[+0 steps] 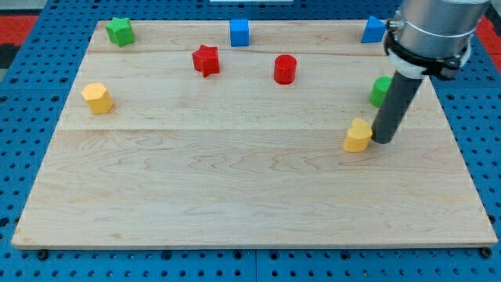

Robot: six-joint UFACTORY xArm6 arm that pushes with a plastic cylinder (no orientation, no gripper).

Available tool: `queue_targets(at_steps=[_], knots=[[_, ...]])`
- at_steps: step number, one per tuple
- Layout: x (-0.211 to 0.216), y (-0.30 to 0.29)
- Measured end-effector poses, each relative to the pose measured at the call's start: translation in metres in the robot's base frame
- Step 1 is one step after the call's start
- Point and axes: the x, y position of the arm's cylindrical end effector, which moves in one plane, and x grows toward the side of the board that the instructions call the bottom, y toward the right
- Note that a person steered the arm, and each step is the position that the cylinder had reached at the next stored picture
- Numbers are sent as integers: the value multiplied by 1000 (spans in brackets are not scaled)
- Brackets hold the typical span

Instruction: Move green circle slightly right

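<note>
The green circle (380, 91) sits near the board's right edge, partly hidden behind my dark rod. My tip (383, 139) rests on the board just below the green circle and right beside a yellow block (358, 136), which lies to the tip's left and seems to touch it. The arm's grey body fills the view's top right corner.
A green star (120, 30), a blue cube (239, 32) and a blue block (373, 30) line the board's top edge. A red star (206, 59) and a red cylinder (284, 69) sit below them. A yellow hexagon (97, 98) lies at the left.
</note>
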Motion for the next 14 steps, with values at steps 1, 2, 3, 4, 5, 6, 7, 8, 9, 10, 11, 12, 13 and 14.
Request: queue_targets(at_steps=[1,2,3,4,5,6,7,8,9,10,11,12,13,14], knots=[[-17,-14],[-46,-21],[-79,-21],[-99,-19],[-106,-8],[-106,2],[-113,11],[-123,13],[-123,18],[-123,19],[-120,19],[-111,25],[-110,25],[-111,3]])
